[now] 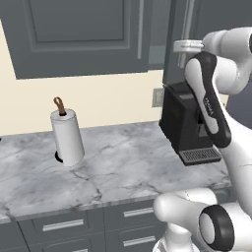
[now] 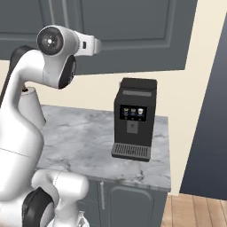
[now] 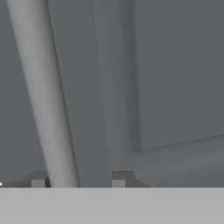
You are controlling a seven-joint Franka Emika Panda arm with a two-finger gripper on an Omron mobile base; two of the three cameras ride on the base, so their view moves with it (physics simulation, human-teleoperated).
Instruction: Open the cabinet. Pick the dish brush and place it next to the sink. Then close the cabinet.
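Early in the task, by my read: the right cabinet door looks only partly open in the left base view, so step one is not done. Brush pick, placement by the sink and closing are all left.

Hand view: gripper is right up at the cabinet door, with the silver bar handle running down between the two dark fingertips. Jaws stand spread, one tip on each side of the bar, not clamped as far as I can tell; contact with the bar can't be confirmed. Looks like the pull-open step, pull already begun.

Dish brush: presumably inside the partly open cabinet, can't confirm. Sink can't be located from these frames either.

Landmark is the coffee machine, on the marble counter below the cabinet:
- paper-towel roll well apart to its left in the left base view, upright on a holder with a brown loop on top
- wall outlet just beside its upper left corner
- low drawers under the counter edge, below and left of it

Counts:
- cabinet bar handles: 1 in hand view, 1 more on a tall panel above the coffee machine in left base view
- coffee machines: 1
- paper-towel rolls: 1
- outlets: 1
- drawer fronts with horizontal handles: 3 countable in left base view
- grippers: 1
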